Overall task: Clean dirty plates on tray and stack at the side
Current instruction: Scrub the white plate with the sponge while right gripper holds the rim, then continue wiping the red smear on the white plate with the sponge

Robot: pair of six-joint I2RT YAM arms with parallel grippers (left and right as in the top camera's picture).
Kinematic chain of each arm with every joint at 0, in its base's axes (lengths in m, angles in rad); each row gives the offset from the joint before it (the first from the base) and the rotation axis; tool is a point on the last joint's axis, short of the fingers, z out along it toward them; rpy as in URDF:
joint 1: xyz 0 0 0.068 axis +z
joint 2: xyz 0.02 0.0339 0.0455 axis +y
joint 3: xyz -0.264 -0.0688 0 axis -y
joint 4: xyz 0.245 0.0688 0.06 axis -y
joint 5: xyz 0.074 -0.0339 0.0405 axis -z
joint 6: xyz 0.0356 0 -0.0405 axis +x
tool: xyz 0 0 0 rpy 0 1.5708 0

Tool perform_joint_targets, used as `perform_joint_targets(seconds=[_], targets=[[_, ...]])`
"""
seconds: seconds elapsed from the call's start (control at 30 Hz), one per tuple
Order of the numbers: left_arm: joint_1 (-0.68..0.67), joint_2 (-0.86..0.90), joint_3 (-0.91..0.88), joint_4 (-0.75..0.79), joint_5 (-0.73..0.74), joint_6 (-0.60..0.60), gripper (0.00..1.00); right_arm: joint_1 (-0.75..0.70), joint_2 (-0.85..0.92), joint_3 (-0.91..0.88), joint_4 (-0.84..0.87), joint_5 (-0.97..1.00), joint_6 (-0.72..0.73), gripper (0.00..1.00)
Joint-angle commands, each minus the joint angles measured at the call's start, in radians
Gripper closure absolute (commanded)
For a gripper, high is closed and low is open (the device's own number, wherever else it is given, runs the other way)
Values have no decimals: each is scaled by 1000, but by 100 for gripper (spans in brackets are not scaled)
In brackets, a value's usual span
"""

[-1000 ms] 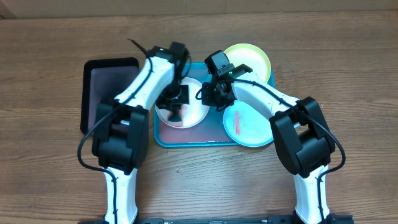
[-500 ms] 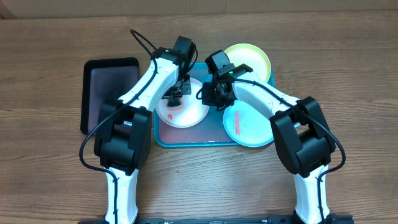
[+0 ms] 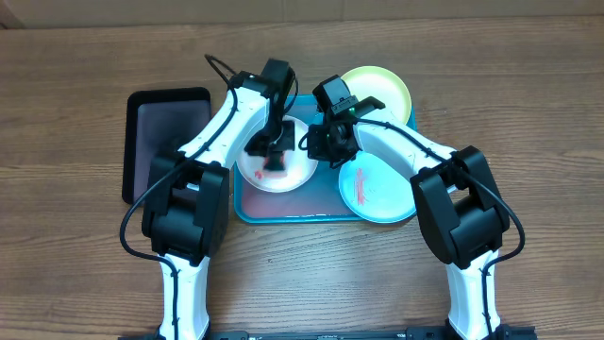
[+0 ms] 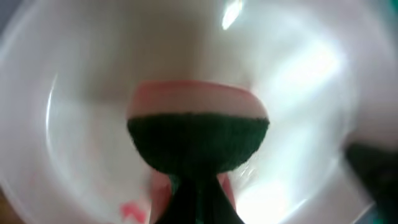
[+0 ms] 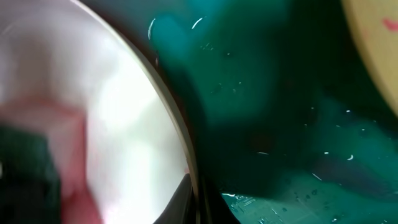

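The white plate (image 3: pixel 283 175) lies on the left of the turquoise tray (image 3: pixel 283 215) with a red smear (image 4: pixel 130 211) on it. My left gripper (image 3: pixel 273 149) is shut on a sponge (image 4: pixel 198 140), green pad on top of pink foam, pressed onto the white plate (image 4: pixel 74 124). At that plate's right edge, my right gripper (image 3: pixel 319 144) is shut on the rim (image 5: pixel 186 155), one finger on each side. The lime-green plate (image 3: pixel 377 90) sits at the tray's far right. The aqua plate (image 3: pixel 377 189), with red smears, is in front of it.
A smaller black tray (image 3: pixel 160 142) lies on the wooden table left of the turquoise tray. Both arms cross above the tray's middle. The right wrist view shows wet tray floor (image 5: pixel 298 124) beside the white plate (image 5: pixel 124 106).
The left gripper with the sponge moved toward the plate's far edge, then back toward its centre and slightly right. The right gripper and all three plates stayed put.
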Motion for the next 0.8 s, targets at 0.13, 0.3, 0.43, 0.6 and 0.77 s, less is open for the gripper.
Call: perform_joint_targets(seconds=[0.13, 0.3, 0.43, 0.6, 0.77], targets=[[-2, 4, 12, 145, -260, -91, 96, -8, 44, -2, -11, 33, 1, 96], [-2, 4, 12, -3, -401, -208, 96, -8, 44, -2, -10, 33, 1, 96], [-6, 4, -2, -85, -270, -195, 96, -8, 44, -2, -7, 33, 1, 96], [-24, 4, -77, 26, 72, 82, 96, -8, 44, -2, -7, 33, 1, 96], [-6, 4, -140, 167, -40, -26, 96, -8, 44, -2, -11, 33, 1, 96]])
